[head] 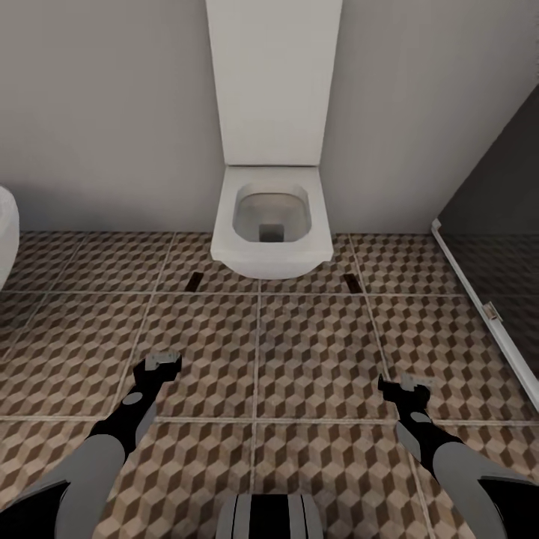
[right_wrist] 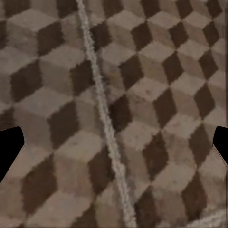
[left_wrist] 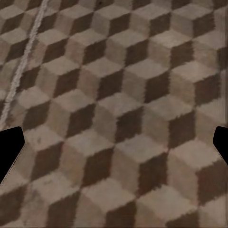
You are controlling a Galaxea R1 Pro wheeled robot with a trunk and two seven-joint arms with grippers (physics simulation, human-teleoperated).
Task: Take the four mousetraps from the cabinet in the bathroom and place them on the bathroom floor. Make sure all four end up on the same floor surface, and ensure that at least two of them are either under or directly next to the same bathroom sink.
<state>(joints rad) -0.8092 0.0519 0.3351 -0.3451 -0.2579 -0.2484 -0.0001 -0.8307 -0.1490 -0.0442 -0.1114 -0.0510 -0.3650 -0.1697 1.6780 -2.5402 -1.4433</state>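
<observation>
The bathroom floor (head: 314, 352) with its brown, beige and cream cube pattern spreads in front of me. My left gripper (head: 162, 361) hangs low over it on the left, open and empty. On the right, my right gripper (head: 404, 385) is also open with nothing in it. In the left wrist view the black fingertips (left_wrist: 10, 152) stand far apart over bare tile (left_wrist: 118, 109). The right wrist view has the same wide gap (right_wrist: 114, 152) over a pale grout line (right_wrist: 102, 104). Two mousetraps lie on the floor, one on each side of the toilet; the cabinet is out of view.
A white wall-hung toilet (head: 271, 221) with its lid up stands straight ahead against the grey wall. Two small dark mousetraps (head: 196, 281) lie on the tiles beside it. A dark panel with a white frame (head: 479, 299) runs along the right. A white curved fixture edge (head: 4, 232) is at far left.
</observation>
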